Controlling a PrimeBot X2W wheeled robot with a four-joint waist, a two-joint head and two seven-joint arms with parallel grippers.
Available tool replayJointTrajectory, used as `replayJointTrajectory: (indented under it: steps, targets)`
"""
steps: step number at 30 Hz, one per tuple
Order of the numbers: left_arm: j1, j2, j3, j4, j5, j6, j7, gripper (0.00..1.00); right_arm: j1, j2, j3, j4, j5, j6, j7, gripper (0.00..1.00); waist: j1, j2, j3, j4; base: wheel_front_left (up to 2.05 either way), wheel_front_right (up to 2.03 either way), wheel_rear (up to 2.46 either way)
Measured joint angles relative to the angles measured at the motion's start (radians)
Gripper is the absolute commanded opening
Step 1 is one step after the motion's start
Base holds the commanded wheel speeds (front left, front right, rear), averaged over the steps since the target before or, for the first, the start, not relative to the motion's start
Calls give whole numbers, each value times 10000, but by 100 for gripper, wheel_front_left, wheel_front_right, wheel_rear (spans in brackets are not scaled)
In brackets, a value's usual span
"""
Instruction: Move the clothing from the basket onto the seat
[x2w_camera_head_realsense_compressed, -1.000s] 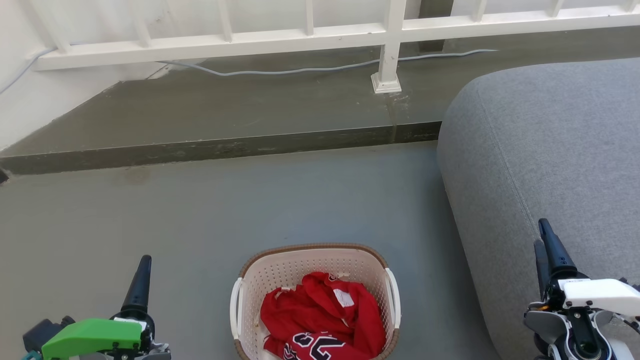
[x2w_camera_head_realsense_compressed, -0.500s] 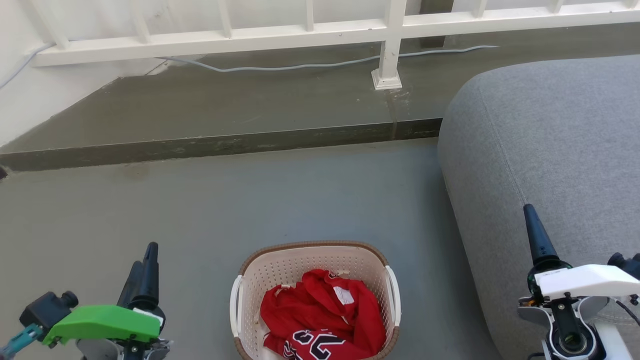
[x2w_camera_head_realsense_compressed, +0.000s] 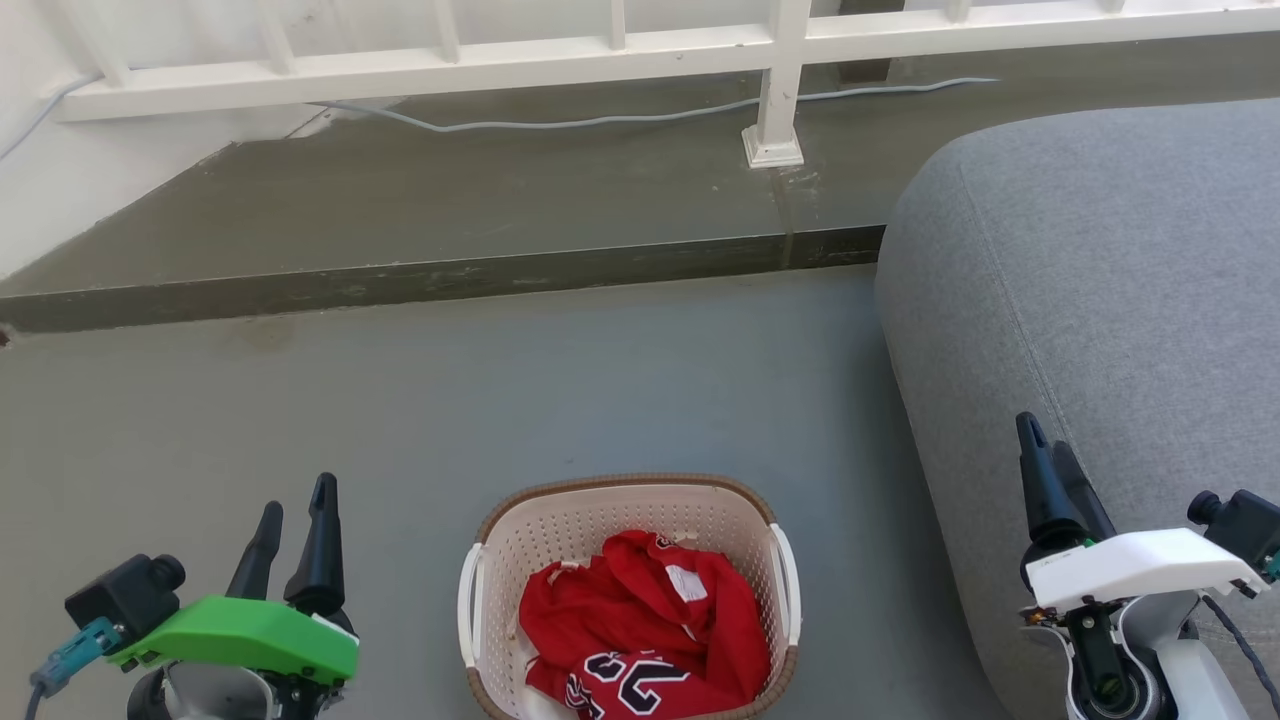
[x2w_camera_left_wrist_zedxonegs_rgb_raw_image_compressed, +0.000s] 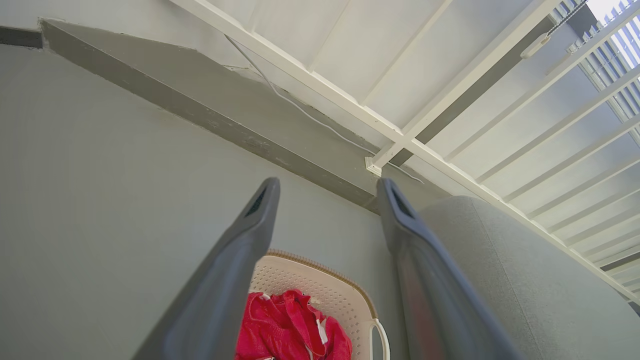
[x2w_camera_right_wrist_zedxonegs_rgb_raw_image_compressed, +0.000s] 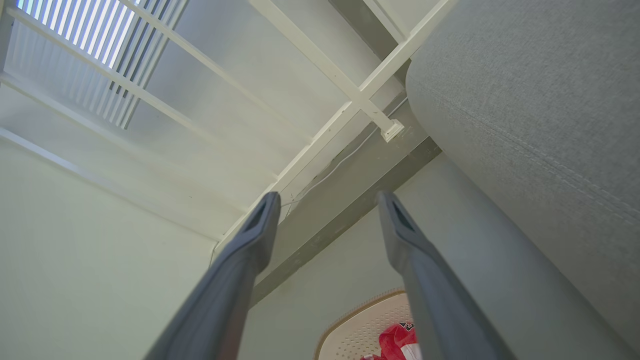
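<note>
Clothing: crumpled red fabric garments, in the cream perforated plastic basket, 6 o'clock in head view.
Seat: large grey woven sofa cushion, 3 o'clock.
Left end effector: 7 o'clock, fingers spread, empty.
Right end effector: 4 o'clock, spread, empty (by the cushion).
Views: head view shows black white-outlined numerals; left wrist view, plain red folds.

Grey floor, raised concrete step, white railing, a pale cable along its foot.
</note>
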Motion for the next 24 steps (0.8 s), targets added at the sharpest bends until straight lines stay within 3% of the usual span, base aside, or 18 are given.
replayJointTrajectory:
  steps: [24]
  targets:
    - [6,228,-711,-456,3737,612,-840,100,184,-52,690,-499,-3402,-541,-798,100,0,0,231,-12,0,0,0]
